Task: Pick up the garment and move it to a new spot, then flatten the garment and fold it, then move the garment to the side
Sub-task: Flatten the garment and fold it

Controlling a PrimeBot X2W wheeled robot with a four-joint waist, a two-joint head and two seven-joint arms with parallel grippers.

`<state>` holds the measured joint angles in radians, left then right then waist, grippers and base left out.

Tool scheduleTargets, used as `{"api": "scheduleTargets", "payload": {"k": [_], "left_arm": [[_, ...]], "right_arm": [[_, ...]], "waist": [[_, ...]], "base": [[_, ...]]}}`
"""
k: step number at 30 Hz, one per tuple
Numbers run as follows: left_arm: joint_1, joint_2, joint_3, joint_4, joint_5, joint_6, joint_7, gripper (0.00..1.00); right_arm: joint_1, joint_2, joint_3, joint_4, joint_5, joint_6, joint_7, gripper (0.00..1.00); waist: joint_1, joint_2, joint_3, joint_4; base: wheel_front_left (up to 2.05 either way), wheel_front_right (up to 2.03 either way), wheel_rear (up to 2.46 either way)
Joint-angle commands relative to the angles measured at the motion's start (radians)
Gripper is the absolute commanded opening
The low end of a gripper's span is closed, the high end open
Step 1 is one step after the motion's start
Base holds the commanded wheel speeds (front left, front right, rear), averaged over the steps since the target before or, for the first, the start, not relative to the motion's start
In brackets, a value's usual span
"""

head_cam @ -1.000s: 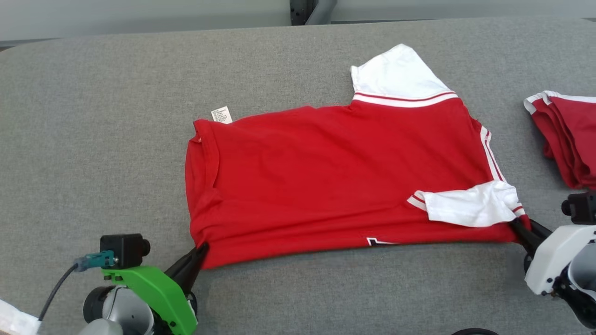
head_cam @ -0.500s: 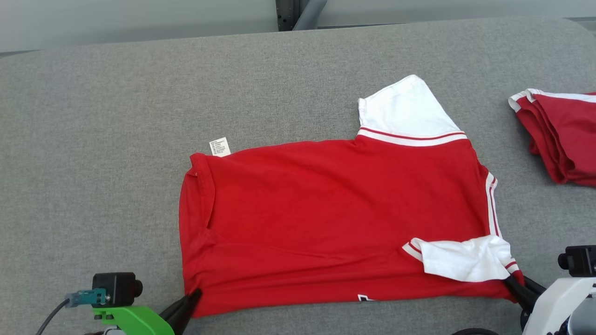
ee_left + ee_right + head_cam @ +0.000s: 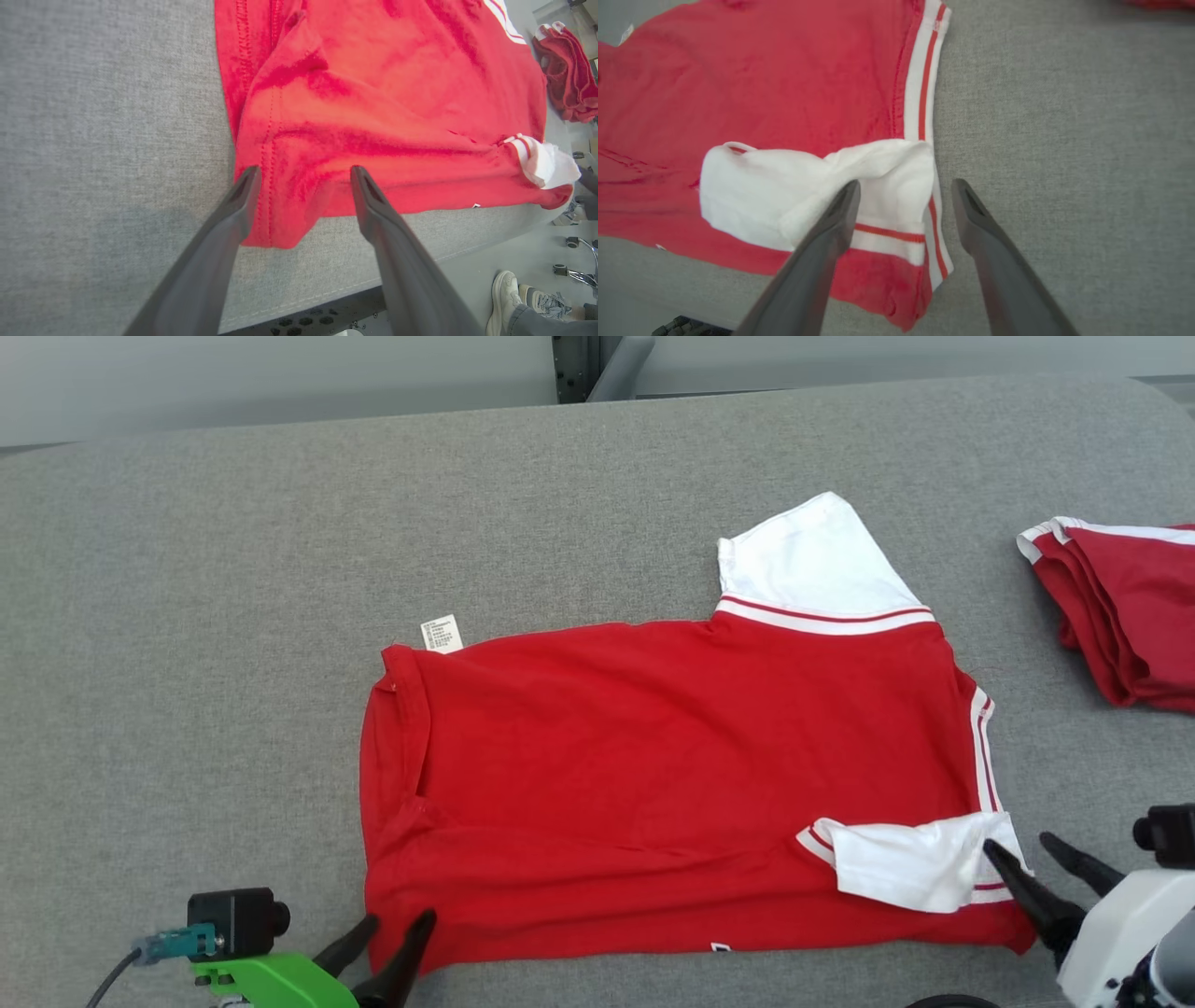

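My left claw and right claw gape wide, empty, at the garment's 2 near corners by the bench's front edge. Grey bench stretches wide to its left.

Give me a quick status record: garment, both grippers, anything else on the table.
garment: red T-shirt with white sleeves, lying flat on grey fabric table
left gripper: open, straddling shirt's near left corner
right gripper: open, one finger over folded-in white sleeve, other over table
other: folded red-and-white garment pile, far right
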<state>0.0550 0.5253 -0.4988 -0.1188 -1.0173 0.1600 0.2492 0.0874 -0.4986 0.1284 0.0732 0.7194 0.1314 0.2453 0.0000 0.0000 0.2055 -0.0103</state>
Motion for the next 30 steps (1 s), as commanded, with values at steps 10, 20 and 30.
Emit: {"api": "scheduleTargets", "payload": {"k": [10, 20, 30], "left_arm": [[-0.273, 0.081, 0.043, -0.129, 0.073, 0.029, 0.115, 1.00], [-0.673, -0.052, -0.056, 0.122, 0.150, 0.004, 0.247, 1.00], [-0.778, -0.124, -0.131, 0.310, 0.181, -0.064, 0.261, 1.00]], "right_arm": [[-0.235, -0.131, -0.112, -0.122, -0.012, -0.001, 0.124, 1.00], [-0.689, -0.091, 0.054, 0.081, -0.092, -0.001, 0.165, 1.00], [-0.954, -0.062, 0.213, 0.379, -0.130, -0.001, 0.128, 1.00]], "waist": [[0.0000, 0.0000, 0.118, 0.039], [0.0000, 0.0000, 0.280, 0.063], [0.0000, 0.0000, 0.323, 0.111]], "base": [[0.00, 0.00, 0.00], [0.00, 0.00, 0.00], [0.00, 0.00, 0.00]]}}
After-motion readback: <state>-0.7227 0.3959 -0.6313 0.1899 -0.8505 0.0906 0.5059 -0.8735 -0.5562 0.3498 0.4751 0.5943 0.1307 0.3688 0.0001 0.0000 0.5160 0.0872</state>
